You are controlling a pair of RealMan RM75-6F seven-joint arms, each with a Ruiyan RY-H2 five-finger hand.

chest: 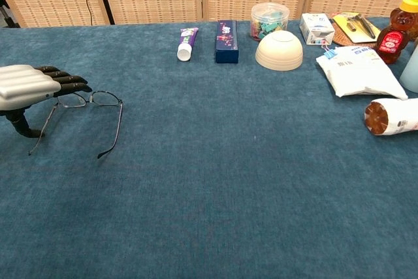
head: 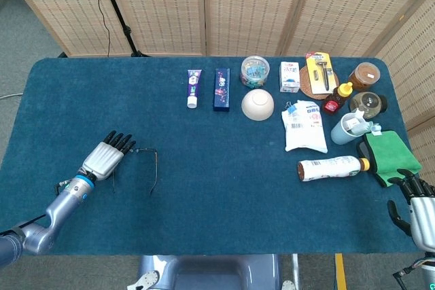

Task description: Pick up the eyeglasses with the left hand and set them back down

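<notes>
Thin wire-framed eyeglasses lie open on the blue table, at its left side. The left hand hovers flat over one lens, fingers together and extended. Only the head view shows the right hand, loosely curled, empty.

Eyeglasses lie on table at near-left, w/ left robot hand over their left lens. Toothpaste tube, box, bowl along back edge.
</notes>
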